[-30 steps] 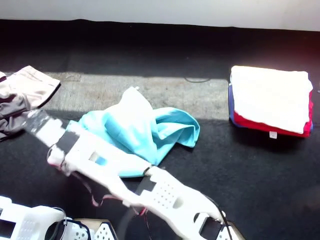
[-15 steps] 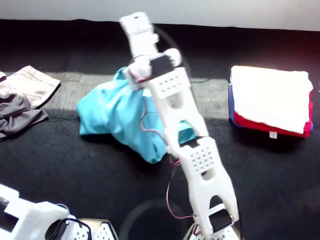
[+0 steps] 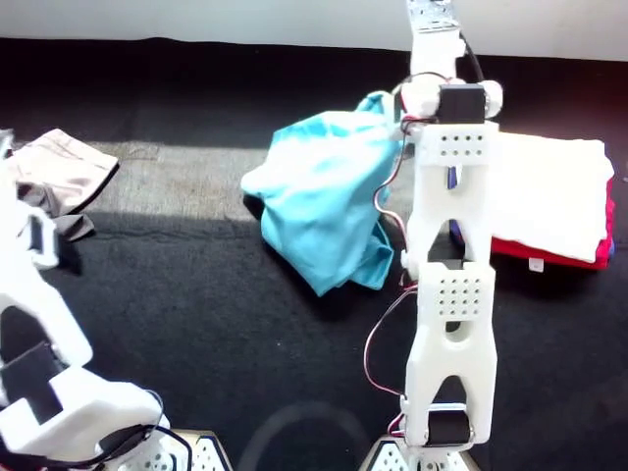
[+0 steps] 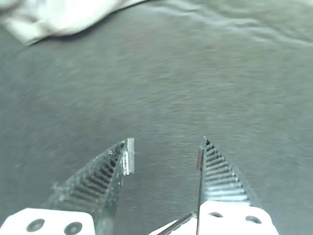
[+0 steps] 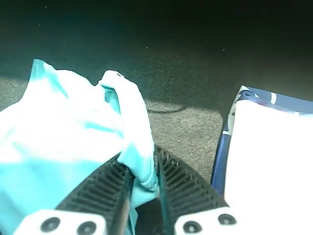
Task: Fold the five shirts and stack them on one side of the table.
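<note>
My right gripper pinches the turquoise shirt near the folded stack. My left gripper hangs spread.

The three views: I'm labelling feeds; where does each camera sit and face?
High view: fixed overhead, looking down; both arms show, the right arm stretched to the cyan shirt.
Left wrist view: on the left arm, facing dark tablecloth past the open left pincer.
Right wrist view: on the right arm, facing the right pincer, shut on the cyan shirt.
Shared: high and right wrist views both show the cyan shirt and folded stack.
</note>
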You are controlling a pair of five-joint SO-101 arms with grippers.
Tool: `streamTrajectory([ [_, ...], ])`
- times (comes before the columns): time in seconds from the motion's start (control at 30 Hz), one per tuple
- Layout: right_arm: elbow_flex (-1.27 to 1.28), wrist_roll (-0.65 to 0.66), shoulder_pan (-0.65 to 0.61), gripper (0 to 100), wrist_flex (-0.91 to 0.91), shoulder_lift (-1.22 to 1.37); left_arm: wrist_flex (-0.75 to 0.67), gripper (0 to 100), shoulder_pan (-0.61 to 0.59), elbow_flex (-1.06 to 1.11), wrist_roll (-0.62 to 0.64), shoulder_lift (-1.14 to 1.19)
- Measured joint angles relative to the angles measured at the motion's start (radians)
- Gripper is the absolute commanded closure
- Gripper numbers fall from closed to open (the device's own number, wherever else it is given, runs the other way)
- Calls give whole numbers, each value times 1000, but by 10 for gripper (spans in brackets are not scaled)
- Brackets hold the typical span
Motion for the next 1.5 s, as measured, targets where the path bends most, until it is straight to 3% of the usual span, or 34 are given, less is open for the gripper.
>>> streamTrajectory([
  [0.13, 0, 23, 49, 967, 0, 0, 0, 779, 91, 0, 57, 0],
  [0.3, -2, 23, 81, 777, 0, 0, 25, 779, 169, 0, 86, 0],
  [0.5, -2, 23, 94, 772, 2, -2, 66, 779, 264, 0, 86, 0],
  [0.6, -2, 23, 51, 772, 2, -20, 66, 779, 259, 0, 87, 0],
  [0.8, -2, 23, -150, 772, -6, -15, 66, 779, 207, 0, 87, 0],
  [0.97, 3, 23, -269, 772, -138, 126, 94, 779, 158, 0, 87, 0],
  [1.23, 3, 23, -275, 841, -391, 345, 155, 779, 46, 0, 87, 0],
  [1.5, 5, 23, -275, 796, -477, 468, 164, 779, 29, 0, 87, 0],
])
